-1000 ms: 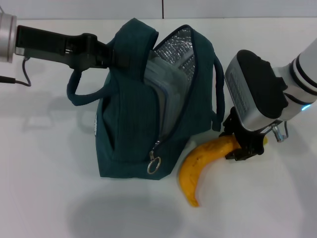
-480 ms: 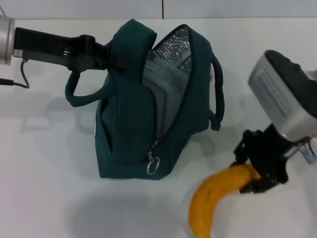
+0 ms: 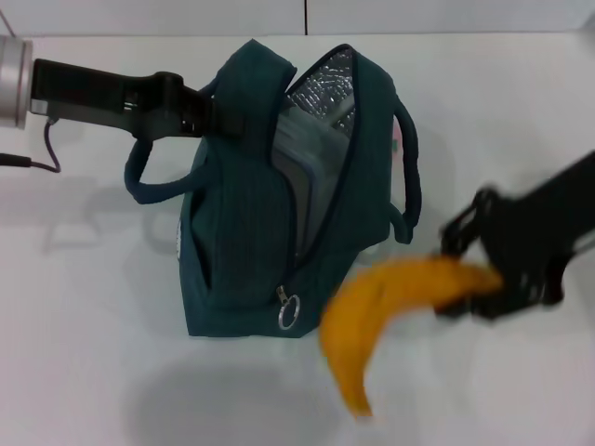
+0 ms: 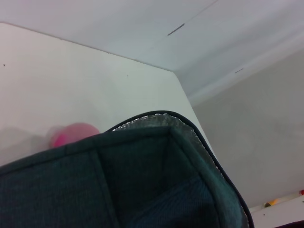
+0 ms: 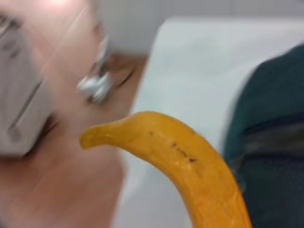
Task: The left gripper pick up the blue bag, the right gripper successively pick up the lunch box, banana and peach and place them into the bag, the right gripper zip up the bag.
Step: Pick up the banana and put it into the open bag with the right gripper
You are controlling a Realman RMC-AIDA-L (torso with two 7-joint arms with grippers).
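Blue bag (image 3: 279, 214) centre frame, pinched at its upper-left rim by left gripper (image 3: 209, 110) so the mouth gapes. Banana (image 3: 390, 311) lower right, clamped by right gripper (image 3: 493, 279), lifted for insertion.

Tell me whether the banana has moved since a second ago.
Yes. The banana, shut in the right gripper, has been lifted clear of its spot beside the blue bag, which remains in place.
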